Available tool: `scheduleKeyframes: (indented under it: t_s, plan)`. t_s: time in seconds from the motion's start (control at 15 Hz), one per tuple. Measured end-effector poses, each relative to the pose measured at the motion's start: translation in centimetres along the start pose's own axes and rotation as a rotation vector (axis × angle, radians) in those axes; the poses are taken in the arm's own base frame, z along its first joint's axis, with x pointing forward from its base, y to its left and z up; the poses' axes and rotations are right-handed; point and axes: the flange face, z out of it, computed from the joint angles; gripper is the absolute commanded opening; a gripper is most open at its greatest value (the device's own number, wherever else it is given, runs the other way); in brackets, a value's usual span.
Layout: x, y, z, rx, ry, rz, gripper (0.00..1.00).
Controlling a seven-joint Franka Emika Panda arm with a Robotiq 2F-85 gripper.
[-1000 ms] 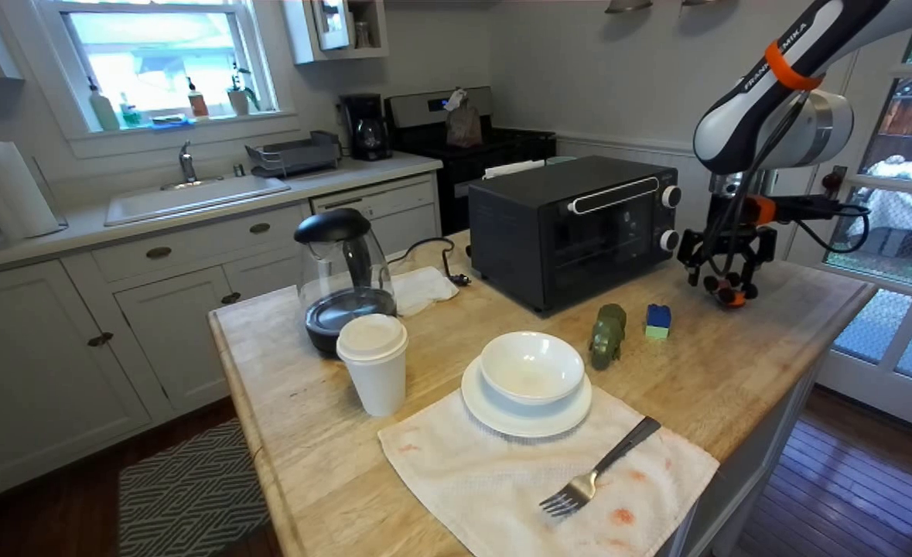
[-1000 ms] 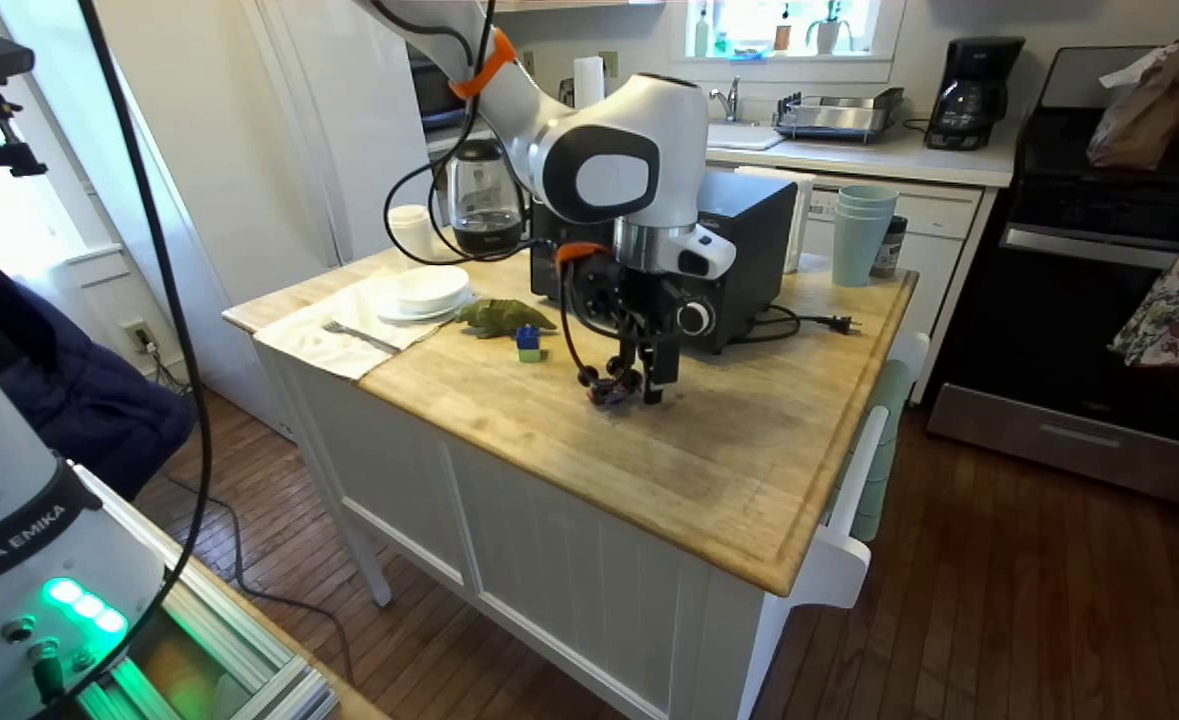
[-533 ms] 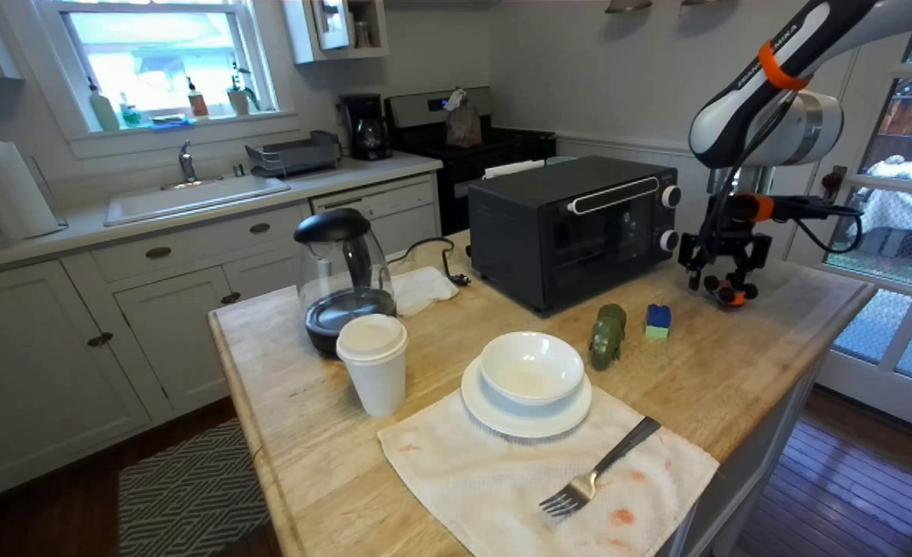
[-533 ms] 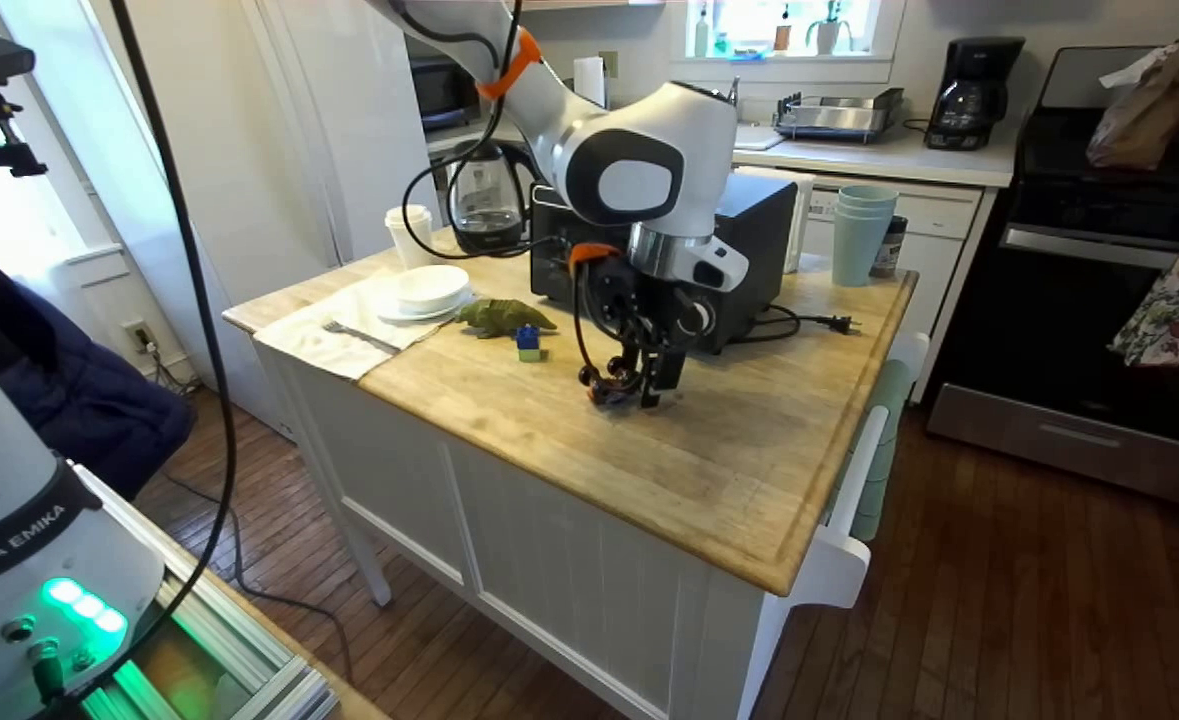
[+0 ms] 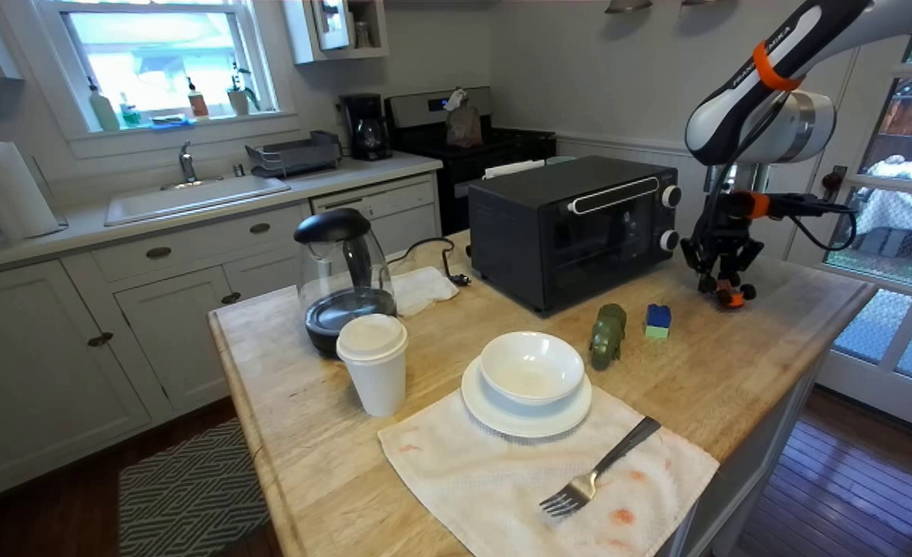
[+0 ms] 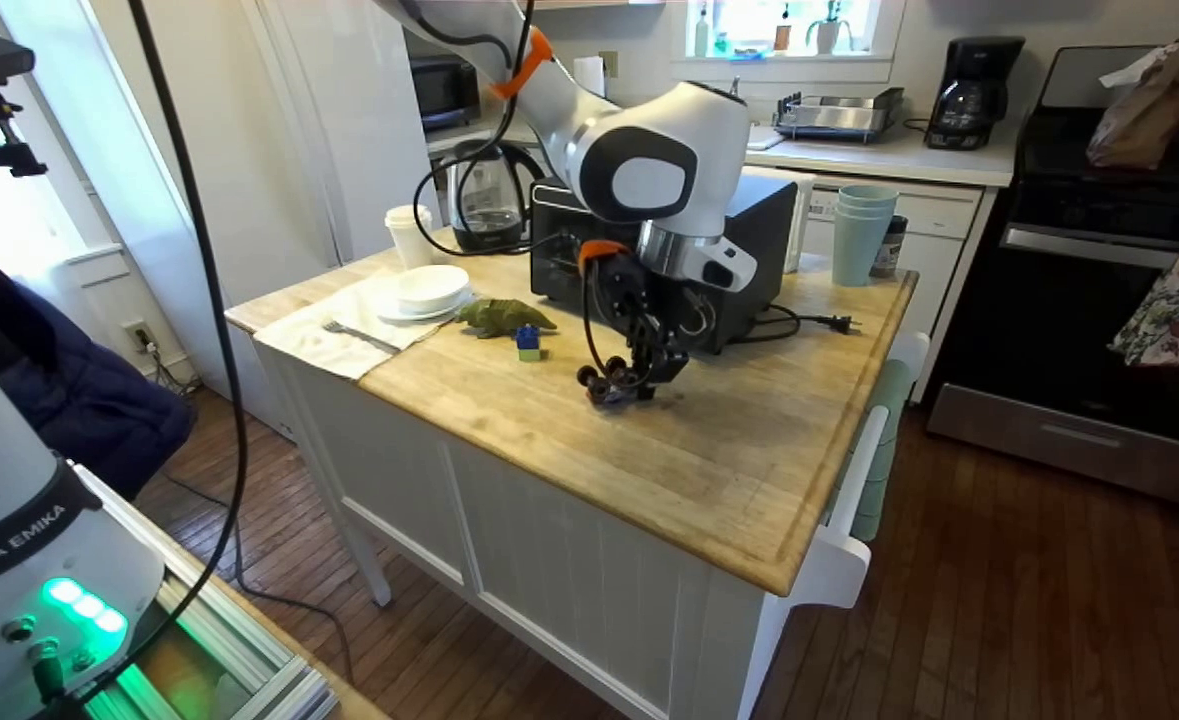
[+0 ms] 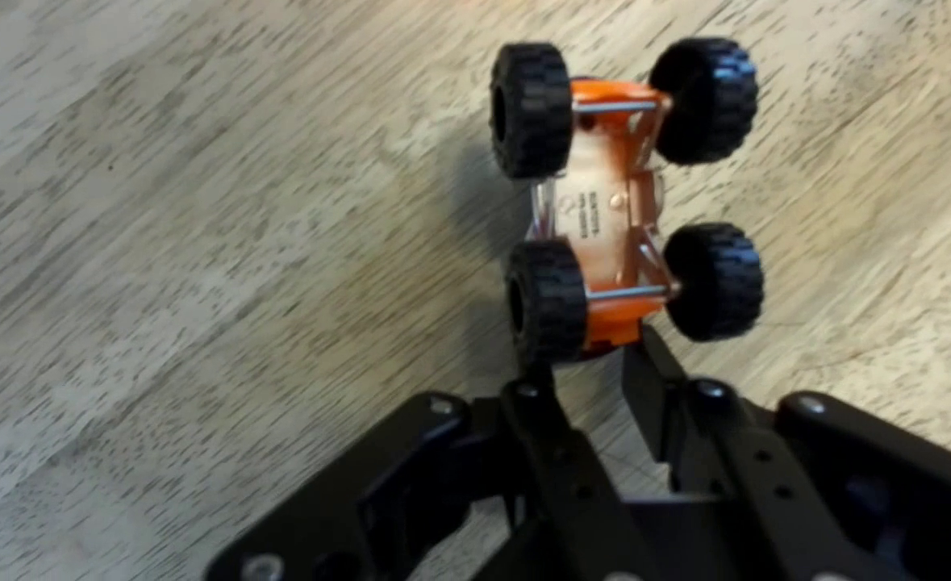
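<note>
A small toy truck with an orange body and big black wheels lies upside down on the wooden table; its underside faces the wrist camera. My gripper points down at the truck's near end in the wrist view, fingers partly closed around it. The right finger appears to meet the orange body. A wheel hides the tip of the left one, so contact there cannot be made out. In both exterior views the gripper is low at the truck, beside the toaster oven.
The black toaster oven stands close to the arm. Nearby are a blue and green block and a green animal figure. Farther off are a white bowl on a plate, a fork, a paper cup and a glass kettle.
My gripper's fingers have drawn together around the truck's end. The arm and wrist have shifted slightly. The truck stays in about the same place on the table.
</note>
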Motion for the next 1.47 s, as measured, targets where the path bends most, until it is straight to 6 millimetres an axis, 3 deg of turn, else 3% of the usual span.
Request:
scheduleKeyframes:
  t_s: [0.6, 0.87, 1.2, 1.47]
  plan:
    - [0.3, 0.2, -0.3, 0.002, 0.000, 0.030, 0.07]
    - [0.0, -0.7, -2.1, -0.004, 0.038, 0.089, 0.07]
    - [-1.3, -2.2, -5.0, -0.062, 0.236, 0.117, 0.07]
    - [-3.0, -3.6, -5.4, -0.121, 0.446, 0.121, 0.07]
